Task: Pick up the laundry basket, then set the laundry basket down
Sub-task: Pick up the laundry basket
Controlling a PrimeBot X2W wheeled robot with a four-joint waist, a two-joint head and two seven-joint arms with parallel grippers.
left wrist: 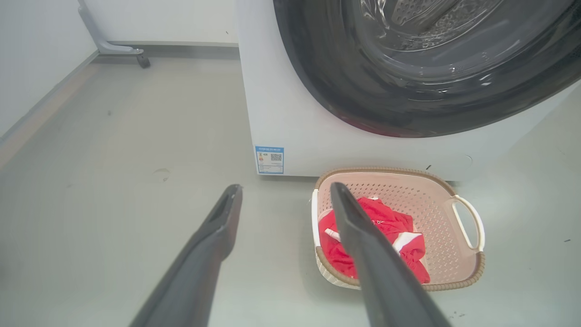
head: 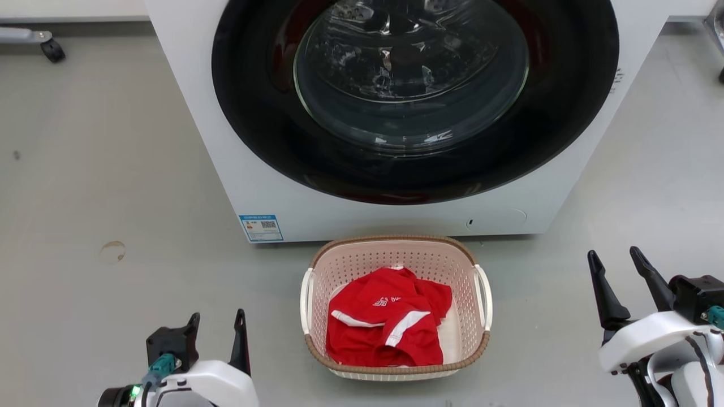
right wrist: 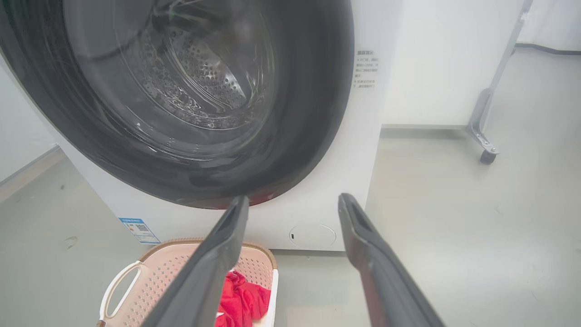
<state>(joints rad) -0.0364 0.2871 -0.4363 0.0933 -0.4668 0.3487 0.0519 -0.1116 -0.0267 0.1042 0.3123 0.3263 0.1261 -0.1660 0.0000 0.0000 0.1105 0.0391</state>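
The laundry basket (head: 362,265) sits on the floor (head: 113,169), just before the washing machine (head: 254,186), a red garment (head: 390,322) inside. Well apart, the left gripper (head: 218,315) and right gripper (head: 613,251) flank it, jaws released, empty. The right wrist view adds a wheeled stand leg (right wrist: 488,150) beside the machine.

Large white front-loading washing machine (head: 407,85) with dark round glass door: straight ahead of left gripper (head: 218,315) and right gripper (head: 612,252). Blue-and-white rectangular paper label (head: 261,228) on its lower corner, just ahead of left gripper. Crumpled red cloth garment with white stripes (head: 387,322): between the two grippers. Brown ring stain (head: 112,251) on grey floor (head: 85,169), ahead-left of left gripper.
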